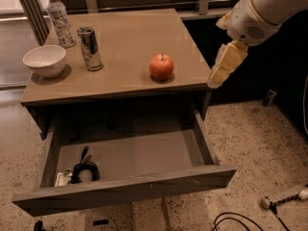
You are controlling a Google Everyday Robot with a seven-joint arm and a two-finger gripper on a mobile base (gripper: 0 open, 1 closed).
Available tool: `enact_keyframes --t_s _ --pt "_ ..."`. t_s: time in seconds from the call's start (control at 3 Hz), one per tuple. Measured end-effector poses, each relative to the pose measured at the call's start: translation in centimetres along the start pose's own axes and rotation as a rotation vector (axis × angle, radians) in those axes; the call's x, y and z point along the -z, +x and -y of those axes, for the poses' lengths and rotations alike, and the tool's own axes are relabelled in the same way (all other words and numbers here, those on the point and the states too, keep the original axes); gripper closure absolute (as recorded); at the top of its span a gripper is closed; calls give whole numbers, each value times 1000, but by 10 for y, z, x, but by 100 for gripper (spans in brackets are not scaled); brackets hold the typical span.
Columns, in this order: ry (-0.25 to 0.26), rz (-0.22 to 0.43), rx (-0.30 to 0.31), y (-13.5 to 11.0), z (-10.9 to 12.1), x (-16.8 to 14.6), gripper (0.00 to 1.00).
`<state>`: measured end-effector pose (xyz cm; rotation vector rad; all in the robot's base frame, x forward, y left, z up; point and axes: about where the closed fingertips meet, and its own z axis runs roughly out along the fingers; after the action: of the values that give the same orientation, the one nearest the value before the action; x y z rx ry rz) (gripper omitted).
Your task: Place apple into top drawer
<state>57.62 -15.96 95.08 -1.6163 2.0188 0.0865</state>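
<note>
The red-orange apple (161, 67) stands on the tabletop near its front right edge. Below it, the wide grey-brown top drawer (130, 187) is pulled fully out, its floor mostly bare. My gripper (223, 67), with pale yellowish fingers on a white wrist, hangs in the air just off the table's right edge. It is to the right of the apple, higher than the apple, and holds nothing that I can see.
On the table's left side are a white bowl (44, 60), a metal can (89, 48) and a water bottle (59, 18). A coiled black cable (83, 170) lies in the drawer's left front corner. A power strip (284, 196) and cables lie on the floor at right.
</note>
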Motion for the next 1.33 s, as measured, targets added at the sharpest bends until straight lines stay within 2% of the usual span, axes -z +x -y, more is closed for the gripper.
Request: enact_keyframes --t_s 0.33,0.67,1.0,1.33 --pt "9 37 -38 4 5 -13 0" --pt "11 139 -78 -4 22 -37 0" --pt "-16 246 -93 -26 39 -64 0" --pt "-60 307 -89 -48 47 -89 0"
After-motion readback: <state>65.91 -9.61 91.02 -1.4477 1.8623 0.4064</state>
